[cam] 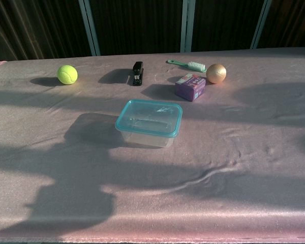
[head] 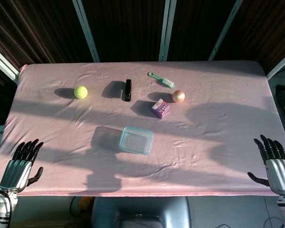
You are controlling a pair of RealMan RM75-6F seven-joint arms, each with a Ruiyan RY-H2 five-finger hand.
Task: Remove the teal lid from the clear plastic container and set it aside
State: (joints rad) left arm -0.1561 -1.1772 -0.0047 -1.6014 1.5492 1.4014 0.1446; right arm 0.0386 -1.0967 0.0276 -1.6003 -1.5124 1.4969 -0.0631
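A clear plastic container [head: 136, 140] [cam: 147, 136] stands near the middle of the pink table, with its teal-rimmed lid [head: 136, 139] [cam: 149, 118] seated on top. My left hand [head: 22, 164] hovers at the front left corner of the table, fingers spread and holding nothing. My right hand [head: 277, 162] is at the front right corner, fingers likewise spread and empty. Both hands are far from the container. The chest view shows neither hand.
Behind the container lie a purple box [head: 160, 108] [cam: 190, 87], an orange ball [head: 178, 96] [cam: 216, 73], a teal brush [head: 161, 80] [cam: 188, 65], a black stapler [head: 128, 90] [cam: 138, 73] and a yellow-green tennis ball [head: 80, 91] [cam: 67, 74]. The table's pink cloth [head: 218, 142] is wrinkled.
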